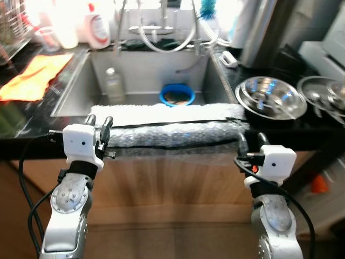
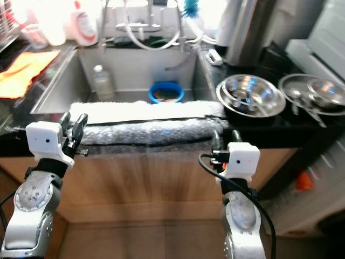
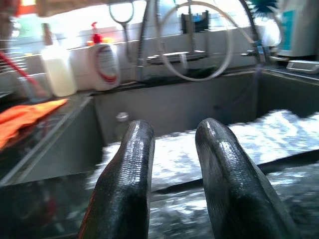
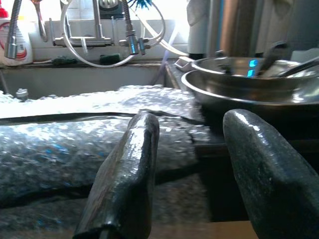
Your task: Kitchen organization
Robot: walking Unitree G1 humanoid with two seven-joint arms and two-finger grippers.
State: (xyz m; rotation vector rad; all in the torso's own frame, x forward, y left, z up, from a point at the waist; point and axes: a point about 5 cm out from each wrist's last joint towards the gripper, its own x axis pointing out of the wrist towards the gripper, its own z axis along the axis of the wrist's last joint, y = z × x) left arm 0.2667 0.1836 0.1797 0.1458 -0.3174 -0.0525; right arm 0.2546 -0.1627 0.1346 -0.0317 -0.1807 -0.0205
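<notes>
Across sink (image 1: 75,91) front edge lies bubble wrap (image 1: 172,129), head view; blue bowl (image 1: 177,95) & bottle (image 1: 113,85) sit down inside sink. L wrist: left gripper (image 3: 172,174) fingers spread, at wrap's L end. R wrist: right gripper (image 4: 192,174) spread, at R end. I'd pinch both ends evenly, lift level.
</notes>
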